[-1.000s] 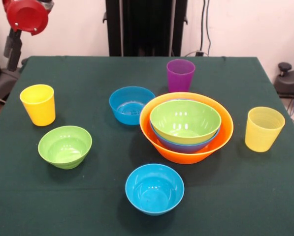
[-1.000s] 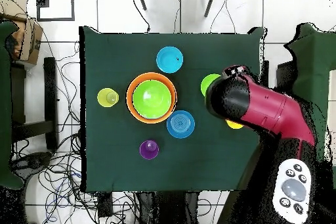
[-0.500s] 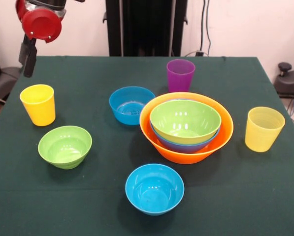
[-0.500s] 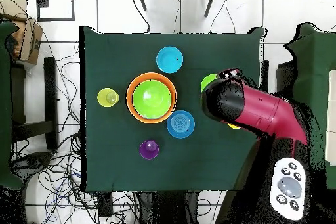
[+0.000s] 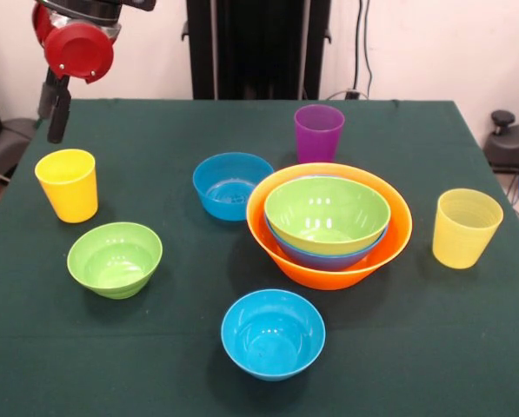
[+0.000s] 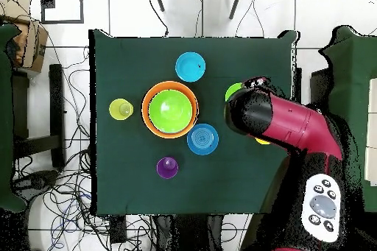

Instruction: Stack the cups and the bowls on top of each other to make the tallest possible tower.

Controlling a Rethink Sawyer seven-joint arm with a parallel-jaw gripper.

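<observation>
The tower is an orange bowl [image 5: 329, 265] [image 6: 149, 108] holding a large blue bowl [image 5: 324, 254] and a medium green bowl [image 5: 327, 213] [image 6: 171, 110]. Around it stand a purple cup [image 5: 318, 132] [image 6: 167, 168], a ribbed pale yellow cup [image 5: 465, 228] [image 6: 121, 108], two small blue bowls [image 5: 231, 184] [image 5: 272, 333] and a small green bowl [image 5: 115, 258]. An opaque yellow cup [image 5: 68, 184] stands at the left. My gripper [image 5: 56, 113] hangs high above and in front of the yellow cup, touching nothing. In the overhead view my arm [image 6: 280, 119] covers most of the small green bowl [image 6: 233, 92] and the yellow cup [image 6: 262, 141].
A dark green cloth covers the table [image 5: 155, 365]. Its left edge runs close to the yellow cup and its right edge close to the pale yellow cup. Cables lie on the floor [image 6: 66, 189] beside the table.
The arm's red wrist has shifted right and slightly down in the front view, moving further in over the table's left side. No cup or bowl has moved.
</observation>
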